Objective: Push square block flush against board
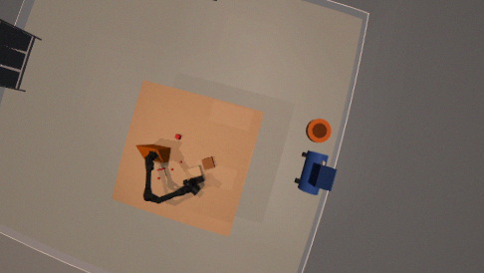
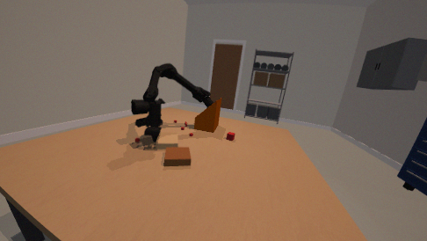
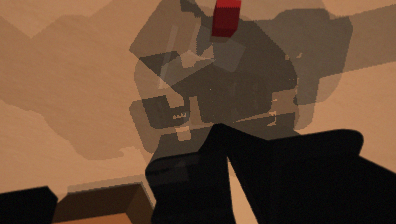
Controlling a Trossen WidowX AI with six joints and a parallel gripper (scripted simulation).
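The brown square block lies flat on the table. A brown block with a lit top shows at the lower left of the wrist view, partly cut off. A pale flat piece, apparently the board, lies near one corner of the block in the top view, with a narrow gap apparent between them. My gripper is shut and empty. It is low beside the pale piece, on the side away from the block. Whether its tips touch that piece is hidden.
A red piece lies near the gripper. A red cube lies farther off. Several small red bits lie near the orange wedge at the arm's base. Arm shadows cross the table.
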